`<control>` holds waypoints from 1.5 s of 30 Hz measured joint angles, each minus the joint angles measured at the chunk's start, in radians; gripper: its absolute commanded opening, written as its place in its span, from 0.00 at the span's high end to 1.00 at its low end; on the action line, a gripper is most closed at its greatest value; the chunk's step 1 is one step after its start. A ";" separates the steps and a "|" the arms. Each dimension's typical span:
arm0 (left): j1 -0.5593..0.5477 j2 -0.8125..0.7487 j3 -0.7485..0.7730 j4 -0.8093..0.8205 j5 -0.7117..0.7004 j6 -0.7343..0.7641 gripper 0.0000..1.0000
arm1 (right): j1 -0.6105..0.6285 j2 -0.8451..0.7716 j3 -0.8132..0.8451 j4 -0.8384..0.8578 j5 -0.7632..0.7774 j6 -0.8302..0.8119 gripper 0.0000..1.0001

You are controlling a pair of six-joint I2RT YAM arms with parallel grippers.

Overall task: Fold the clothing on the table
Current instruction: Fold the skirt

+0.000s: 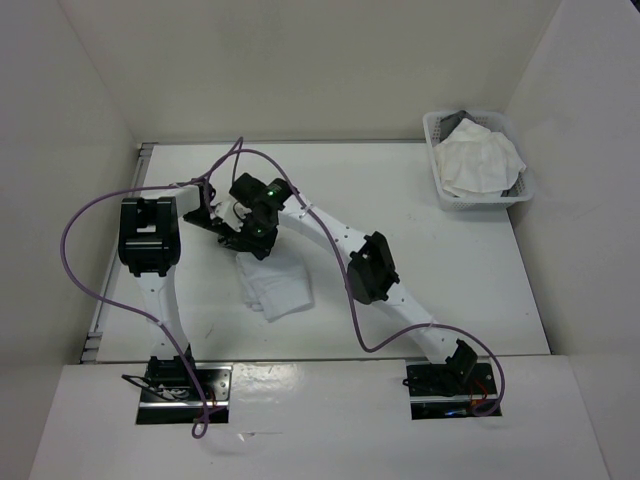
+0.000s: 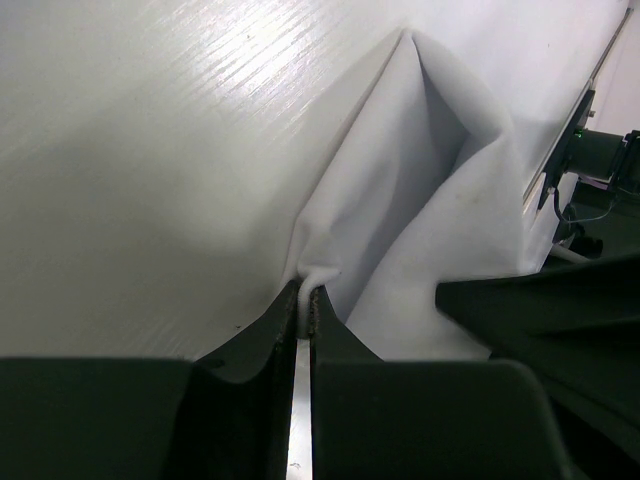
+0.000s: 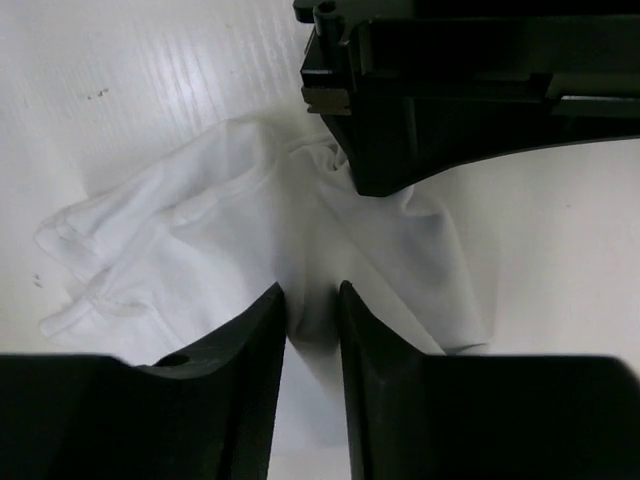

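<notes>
White clothing (image 1: 276, 285) lay folded on the table (image 1: 460, 270), left of centre | left gripper (image 2: 306, 296) pinched tight on a cloth edge | right gripper (image 3: 312, 305) straddled fabric, jaws narrow, grip unclear | step wanted a firm second pinch, then both holds carried over evenly.

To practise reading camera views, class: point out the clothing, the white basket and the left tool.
clothing (image 1: 283, 292): top view, middle of the white fabric.
basket (image 1: 485, 202): top view, its near lattice wall.
left tool (image 2: 307, 292): left wrist view, between its fingertips, which pinch a fabric fold.
</notes>
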 measured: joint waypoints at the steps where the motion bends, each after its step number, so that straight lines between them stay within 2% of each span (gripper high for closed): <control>1: 0.000 0.000 0.000 0.000 0.000 0.000 0.92 | 0.001 0.000 0.000 -0.001 0.000 -0.002 0.83; 2: 0.000 0.000 0.000 0.000 0.000 0.000 0.92 | 0.001 0.000 0.002 -0.003 0.001 -0.004 1.00; 32: 0.000 0.000 0.000 0.000 0.000 0.000 0.92 | -0.034 -0.002 -0.026 0.003 0.114 0.024 1.00; 33: 0.000 0.000 0.000 0.000 0.000 0.000 0.92 | -0.036 -0.002 -0.026 0.003 0.114 0.024 0.96; 34: 0.000 0.000 0.000 0.000 0.000 0.000 0.92 | -0.040 -0.002 -0.026 0.003 0.115 0.028 0.88; 35: 0.000 0.000 0.000 0.000 0.000 0.000 0.91 | -0.042 -0.002 -0.026 0.003 0.116 0.033 0.71; 36: 0.000 0.000 0.000 0.000 0.000 0.000 0.91 | -0.045 -0.002 -0.026 0.003 0.117 0.038 0.62; 38: 0.000 0.000 0.000 0.000 0.000 0.001 0.84 | -0.047 -0.002 -0.026 0.008 0.124 0.044 0.47; 40: 0.000 -0.001 0.000 0.001 0.000 0.006 0.78 | -0.049 -0.002 -0.025 0.009 0.132 0.050 0.40; 42: 0.000 -0.006 -0.004 0.002 0.000 0.012 0.75 | -0.049 -0.004 -0.025 0.010 0.140 0.051 0.37; 43: 0.001 -0.011 -0.007 0.003 -0.002 0.014 0.69 | -0.049 -0.007 -0.026 0.010 0.146 0.051 0.34; 45: 0.005 -0.027 -0.014 0.005 -0.009 0.016 0.62 | -0.049 -0.023 -0.031 0.010 0.160 0.053 0.34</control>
